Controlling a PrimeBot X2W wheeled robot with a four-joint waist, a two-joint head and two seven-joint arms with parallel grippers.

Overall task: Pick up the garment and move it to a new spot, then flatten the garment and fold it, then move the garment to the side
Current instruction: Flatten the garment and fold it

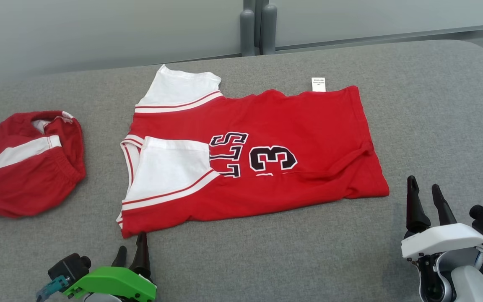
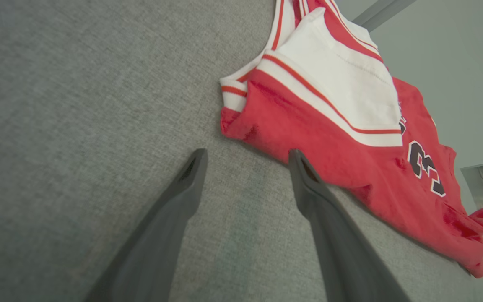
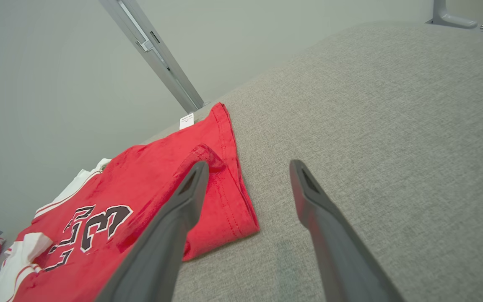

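You have the red jersey (image 1: 266,167) lying spread out in the middle of the grey padded table (image 1: 434,105), collar end toward the robot's left and hem toward its right. One white sleeve (image 1: 170,167) is folded in over the front, next to the black lettering and the number 3 (image 1: 273,158), and the other white sleeve (image 1: 178,90) lies flat at the far edge. A small white label (image 1: 318,84) pokes out past the far edge near the hem. A soft ridge of cloth runs across the near half from the number toward the hem. Your left gripper (image 1: 131,245) sits at the near left corner of the jersey with its jaws spread wide and nothing between them. One finger (image 1: 142,253) reaches right up to the red edge there, but you cannot tell whether it touches the cloth. Your right gripper (image 1: 423,183) is also released and empty, standing on the near right, just beside the hem corner yet clear of it in the head view. In the right wrist view, one of its fingers crosses in front of the hem. A bunched pair of red shorts (image 1: 23,176) with a white stripe lies well apart at the table's left edge. Behind the table stand a pale wall and two grey posts (image 1: 258,25).
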